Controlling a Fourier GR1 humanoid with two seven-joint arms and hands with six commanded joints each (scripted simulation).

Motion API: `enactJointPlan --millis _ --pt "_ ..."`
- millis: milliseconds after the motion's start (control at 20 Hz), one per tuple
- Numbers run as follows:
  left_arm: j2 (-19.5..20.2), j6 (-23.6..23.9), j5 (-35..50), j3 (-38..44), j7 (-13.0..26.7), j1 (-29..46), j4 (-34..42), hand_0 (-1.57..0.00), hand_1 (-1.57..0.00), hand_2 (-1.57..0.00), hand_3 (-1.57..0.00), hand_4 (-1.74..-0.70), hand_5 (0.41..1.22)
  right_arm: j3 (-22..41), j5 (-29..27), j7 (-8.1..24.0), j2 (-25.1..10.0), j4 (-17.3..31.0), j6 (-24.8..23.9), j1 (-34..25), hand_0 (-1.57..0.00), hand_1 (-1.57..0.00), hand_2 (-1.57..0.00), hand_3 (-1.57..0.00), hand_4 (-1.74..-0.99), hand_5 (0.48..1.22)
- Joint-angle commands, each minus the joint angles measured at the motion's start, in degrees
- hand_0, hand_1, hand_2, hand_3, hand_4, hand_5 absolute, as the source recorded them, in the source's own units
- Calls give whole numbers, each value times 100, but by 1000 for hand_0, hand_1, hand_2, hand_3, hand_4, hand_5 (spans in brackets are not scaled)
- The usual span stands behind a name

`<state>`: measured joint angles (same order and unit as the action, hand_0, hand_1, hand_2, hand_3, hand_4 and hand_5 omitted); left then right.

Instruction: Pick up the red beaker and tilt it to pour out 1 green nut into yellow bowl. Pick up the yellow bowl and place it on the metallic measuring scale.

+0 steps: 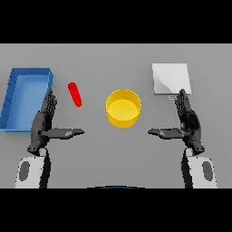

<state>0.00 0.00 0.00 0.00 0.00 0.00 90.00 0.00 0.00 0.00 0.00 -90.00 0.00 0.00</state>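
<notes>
Both hands open, nothing held, task things lying apart on the grey table (116,154).
Left hand (44,121) and right hand (186,121) have fingers straight, thumbs inward, bare table between. One red beaker (74,94) tilted beside left fingertips; one yellow bowl (123,108) centre; one metallic scale (171,78) just beyond right fingertips; one blue tray (18,97) at left edge.

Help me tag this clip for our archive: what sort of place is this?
Probably a lab-style bench for pouring and weighing: a plain grey table with a red beaker, a yellow bowl, a metallic measuring scale and a blue bin.
</notes>
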Motion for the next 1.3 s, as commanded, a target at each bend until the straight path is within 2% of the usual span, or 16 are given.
enactJointPlan --millis 0,250,350,500,650,800,950,1250 --pt "15 -3 13 14 -3 2 0 1 1 1 1 -1151 599 9 4 -9 8 -10 -6 13 1 1 1 1 -1167 599" --pt "137 -70 111 117 -2 25 -10 1 1 1 1 -1151 599 123 67 -59 97 -118 -25 139 1 1 1 1 -1167 599" --pt "398 -196 -234 -166 -151 384 421 1 1 1 1 -1156 599 541 1211 -710 -250 -432 -379 559 1 1 1 1 -1163 595" --pt "553 -264 -328 -273 117 528 724 1 1 1 1 -1163 599 772 1735 -515 -326 -757 -535 734 1 1 1 1 -1159 590" --pt "542 -266 -488 -423 184 564 795 1 1 1 1 -1164 603 768 1724 -401 -278 -738 -557 764 1 1 1 1 -1183 596" --pt "517 -251 -630 -483 207 400 547 1 1 1 1 -1163 604 840 1607 -444 -194 -823 -444 799 1 1 1 1 -1212 607" --pt "490 -215 -708 -409 116 -52 -21 1 1 1 1 -1208 615 772 1569 -421 -336 -887 -373 805 1 1 1 1 -1236 623" --pt "397 -43 -924 -272 -240 -930 -1262 1 1 1 1 -1248 650 758 1393 -530 -294 -888 -273 833 1 1 1 1 -1280 634"
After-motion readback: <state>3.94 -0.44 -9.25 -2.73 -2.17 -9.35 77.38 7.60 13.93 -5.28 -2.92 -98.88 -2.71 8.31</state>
